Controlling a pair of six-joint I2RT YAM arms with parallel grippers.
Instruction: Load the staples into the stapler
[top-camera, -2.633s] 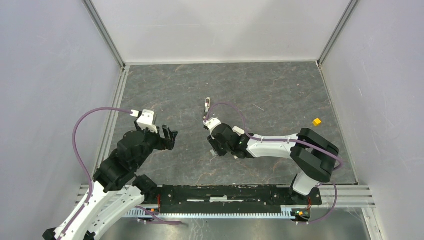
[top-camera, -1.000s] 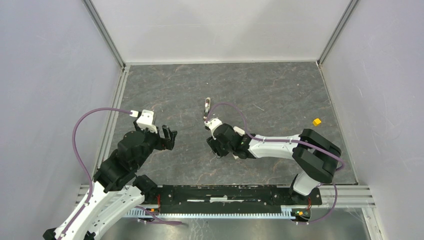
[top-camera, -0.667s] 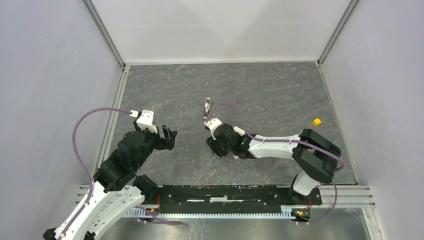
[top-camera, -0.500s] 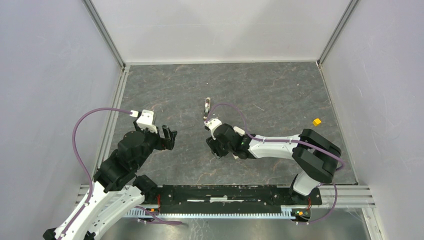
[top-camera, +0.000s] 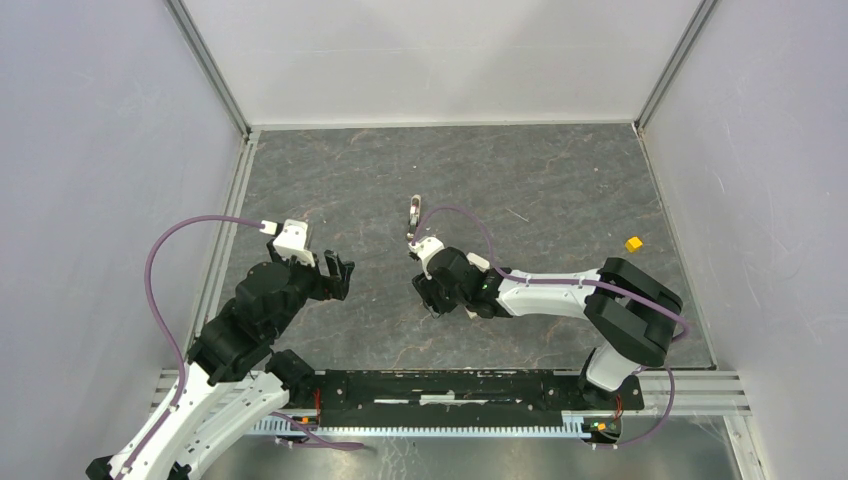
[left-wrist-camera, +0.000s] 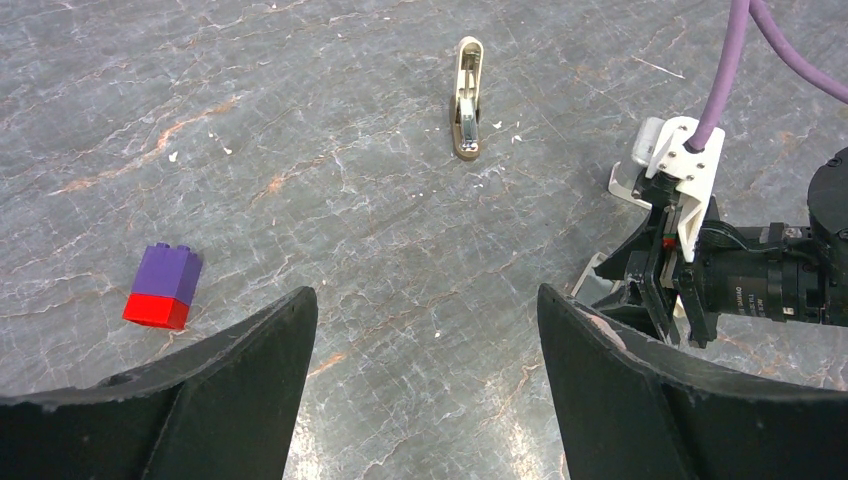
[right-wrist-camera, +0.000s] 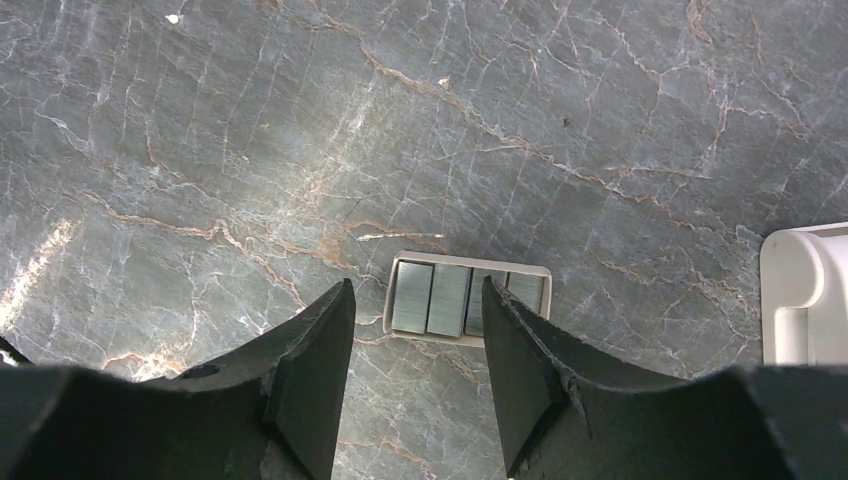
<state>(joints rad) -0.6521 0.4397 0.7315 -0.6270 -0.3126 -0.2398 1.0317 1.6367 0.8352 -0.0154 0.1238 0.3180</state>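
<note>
The staples (right-wrist-camera: 467, 298) are several grey strips side by side in a small open white tray on the dark stone table. My right gripper (right-wrist-camera: 417, 290) hangs just above the tray, open, its black fingers straddling the tray's left half with nothing between them. From above, the right gripper (top-camera: 432, 302) covers the tray. The stapler (top-camera: 415, 210) is small and beige and lies opened flat farther back; it also shows as the stapler (left-wrist-camera: 467, 98) in the left wrist view. My left gripper (left-wrist-camera: 422, 310) is open and empty, left of the right arm.
A purple-and-red toy block (left-wrist-camera: 165, 286) lies on the table to the left. A yellow cube (top-camera: 633, 243) sits at the far right. A white rounded object (right-wrist-camera: 805, 295) lies right of the tray. The purple cable (left-wrist-camera: 735, 60) loops over the right wrist.
The right gripper's jaws have widened a good deal over the tray. The left arm has not moved.
</note>
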